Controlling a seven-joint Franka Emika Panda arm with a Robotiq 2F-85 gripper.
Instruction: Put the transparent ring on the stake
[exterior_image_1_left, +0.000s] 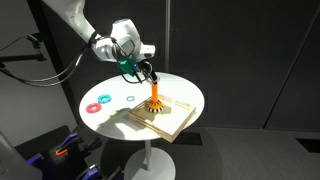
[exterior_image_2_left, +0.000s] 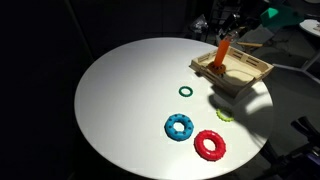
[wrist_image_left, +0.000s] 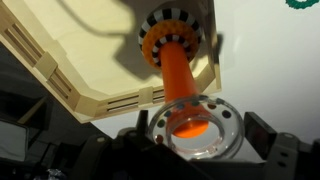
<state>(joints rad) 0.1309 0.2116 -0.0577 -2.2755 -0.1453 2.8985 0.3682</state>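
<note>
Your fingers pinch the transparent ring by its rim. They hold it flat, hole facing down, directly over the stake. The stake stands upright on its pale board on the desk, its long axis vertical and its orange tip glowing through the hole. The ring looks clear, nearly colourless and glinting.
</note>
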